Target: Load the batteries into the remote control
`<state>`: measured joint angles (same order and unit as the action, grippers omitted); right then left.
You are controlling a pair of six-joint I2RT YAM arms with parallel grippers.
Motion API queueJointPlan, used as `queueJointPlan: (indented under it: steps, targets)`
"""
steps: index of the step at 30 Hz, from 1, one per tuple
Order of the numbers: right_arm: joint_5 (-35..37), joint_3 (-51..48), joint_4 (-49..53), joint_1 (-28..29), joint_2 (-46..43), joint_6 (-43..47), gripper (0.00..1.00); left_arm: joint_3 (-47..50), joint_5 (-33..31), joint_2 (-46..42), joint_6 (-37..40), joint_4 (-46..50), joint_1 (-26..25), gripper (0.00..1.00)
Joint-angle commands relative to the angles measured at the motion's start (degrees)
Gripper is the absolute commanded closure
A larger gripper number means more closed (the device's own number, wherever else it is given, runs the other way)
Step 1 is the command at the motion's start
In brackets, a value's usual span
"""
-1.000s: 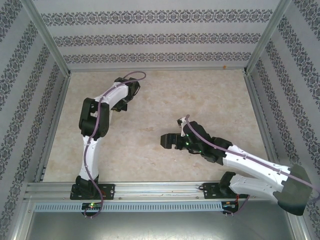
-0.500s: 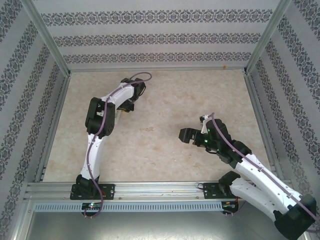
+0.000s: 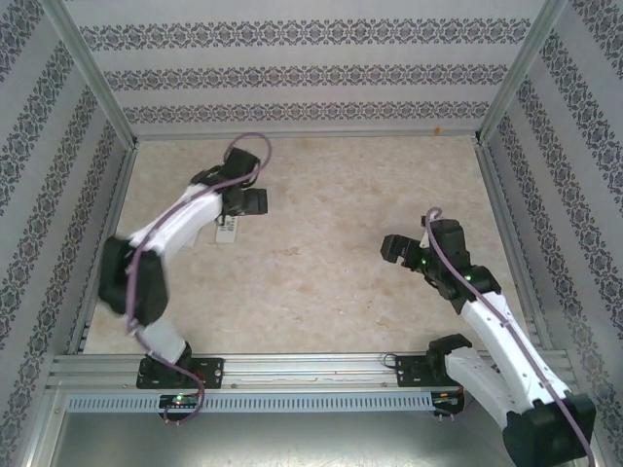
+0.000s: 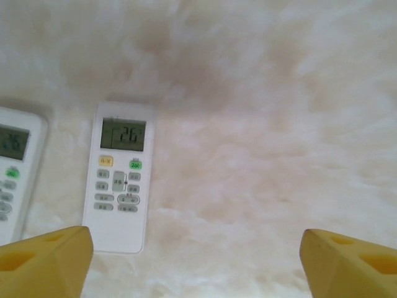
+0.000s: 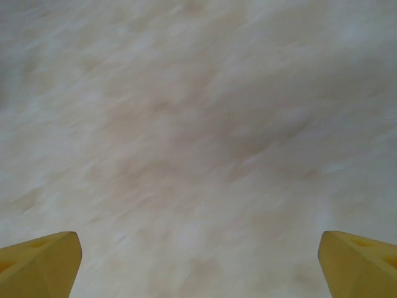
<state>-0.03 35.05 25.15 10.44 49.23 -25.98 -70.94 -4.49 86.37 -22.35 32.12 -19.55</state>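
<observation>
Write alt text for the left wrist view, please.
A white remote lies face up on a beige marbled table, its display reading 26; a second remote is cut off at the left edge. The open left gripper hovers above, holding nothing.

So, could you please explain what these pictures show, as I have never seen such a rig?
Two robot arms are bolted at the near edge of a table. The overhead picture looks down on both: the left arm reaches far left, the right arm stands at the right. The other two pictures come from a camera on each wrist, yellow fingertips at the bottom. Below the left wrist lie a white remote, face up, and a second remote beside it. Both arms' jaws stand wide open, holding nothing.
</observation>
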Motion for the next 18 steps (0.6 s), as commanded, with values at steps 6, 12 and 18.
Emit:
queueJointPlan:
  steps: [6,12,18]
  targets:
    - [14.16,-8.23,-38.73,-7.29,20.47,17.66,0.02,35.32,-9.18,-29.69,8.96,-29.04,1.29,0.00]
    - [7.38,-11.34,-67.75,-7.68,31.85,24.69,0.02,50.68,-17.31,-40.50,16.74,-40.20,6.43,0.00]
    - [9.60,-14.96,-81.95,-7.72,38.25,23.41,0.02,62.95,-3.59,-27.37,26.51,-74.78,16.94,0.00]
